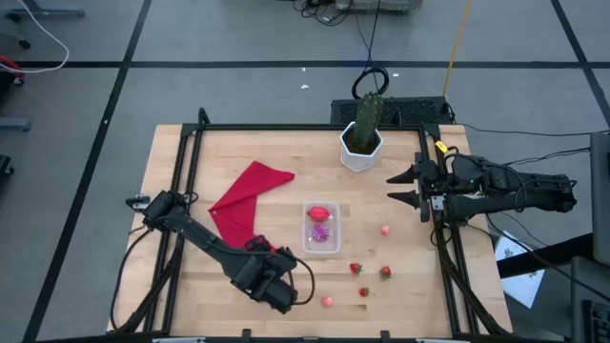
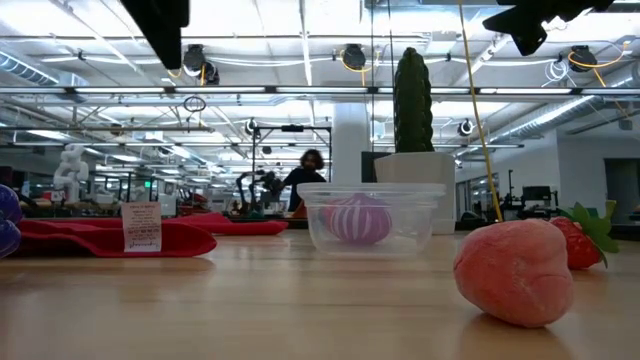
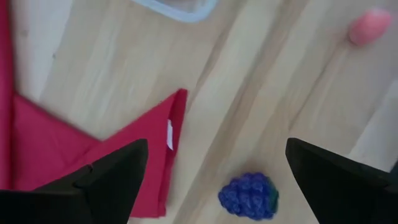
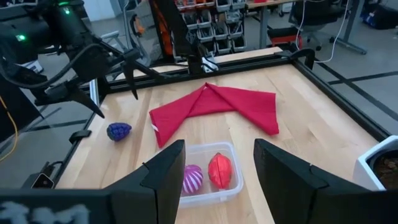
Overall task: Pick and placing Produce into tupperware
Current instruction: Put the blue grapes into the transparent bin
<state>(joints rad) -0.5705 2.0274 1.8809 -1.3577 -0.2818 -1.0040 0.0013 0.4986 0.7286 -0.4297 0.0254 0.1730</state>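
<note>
My left gripper (image 3: 216,143) hangs open, pointing down over a dark blue, grape-like piece of produce (image 3: 249,196) that lies on the wood near the table's front. It touches nothing. In the high view my left arm (image 1: 272,281) hides that piece. The clear tupperware (image 1: 322,227) stands mid-table and holds a red piece (image 1: 321,212) and a pink-striped piece (image 1: 320,231). Several small red and pink pieces, such as the pink one (image 1: 327,301), lie loose to its right and in front of it. My right gripper (image 1: 400,188) waits open, raised at the right edge.
A red cloth (image 1: 246,200) lies spread to the left of the tupperware, with one corner (image 3: 177,99) close to the blue piece. A white pot with a green cactus (image 1: 362,143) stands at the back. A black frame (image 1: 286,128) borders the tabletop.
</note>
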